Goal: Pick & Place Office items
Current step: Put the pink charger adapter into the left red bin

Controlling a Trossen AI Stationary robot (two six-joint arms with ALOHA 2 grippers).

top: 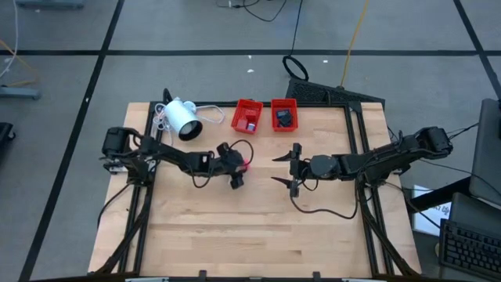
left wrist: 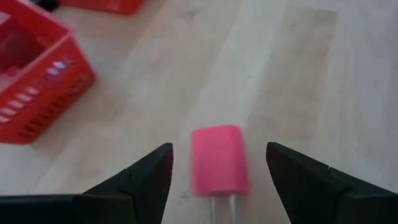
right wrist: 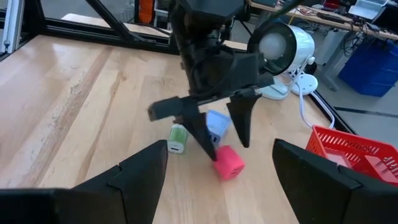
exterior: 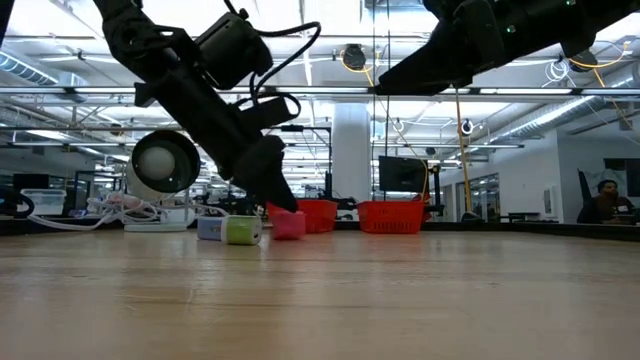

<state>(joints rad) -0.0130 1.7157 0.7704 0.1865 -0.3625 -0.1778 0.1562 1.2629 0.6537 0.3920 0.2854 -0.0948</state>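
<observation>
Straddling the pink block (left wrist: 216, 160) with fingers spread, not yet gripping: left hand (top: 237, 166) low over the bench (top: 235, 235), one fingertip (left wrist: 149, 177) on each side of the block and clear of it in the left wrist view. Block lying on the bench surface, near centre, just short of the two red trays (top: 248, 115).

Risks noted:
- Block sitting about midway between the fingers; closing unevenly likely to push or twist it rather than clamp it.
- In the right wrist view, one fingertip appears to touch the block already; further descent may skid it away.
- Green-and-white piece (right wrist: 178, 139) and pale blue piece (right wrist: 217, 124) lying just beside the pink block; a wide closing sweep could knock either.
- Blurred block in the left wrist view; exact alignment not confirmable.

Surroundings: white lamp-like device (top: 182, 117) with cable at the rear left of the bench, well apart from the grasp. Both trays already carrying small items. Right hand (top: 286, 170) hovering mid-bench, fingers spread, empty, facing the left hand; near enough to obstruct a carry path toward the right-hand tray (top: 283, 114).
</observation>
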